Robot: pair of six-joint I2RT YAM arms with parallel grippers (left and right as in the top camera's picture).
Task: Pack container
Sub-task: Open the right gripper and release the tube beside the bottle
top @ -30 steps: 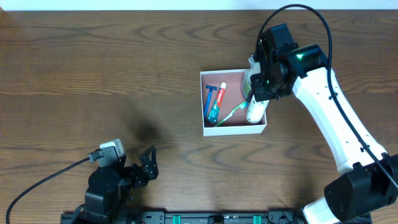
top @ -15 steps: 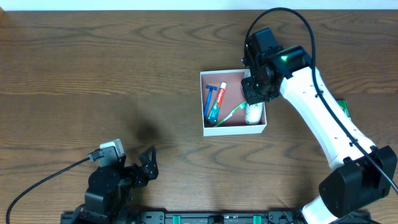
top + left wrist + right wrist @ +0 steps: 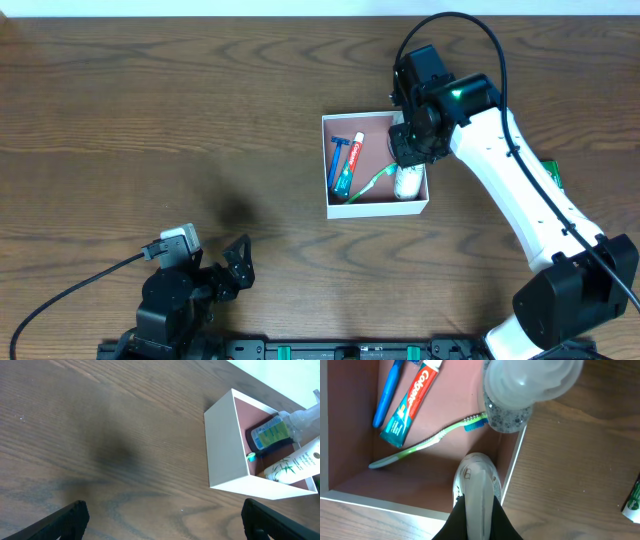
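The container (image 3: 375, 209) is a square white box with a pinkish-brown inside, right of the table's middle. Inside lie a blue razor (image 3: 337, 155), a red and teal toothpaste tube (image 3: 349, 165) and a green toothbrush (image 3: 372, 182). A clear bottle (image 3: 530, 380) stands at its far right corner. My right gripper (image 3: 479, 502) is shut on a white tube (image 3: 479, 485), which hangs upright just inside the container's right wall (image 3: 512, 467). My left gripper (image 3: 162, 520) stands open over bare wood, far from the container (image 3: 227, 445).
A green packet (image 3: 553, 175) lies on the table to the right of the container, under my right arm; its edge shows in the right wrist view (image 3: 634, 500). Dark wooden tabletop (image 3: 150, 120) stretches to the left and front.
My right arm has shifted slightly left and brought the white tube a little lower inside the container. In the last half second nothing has moved. The left arm is still.
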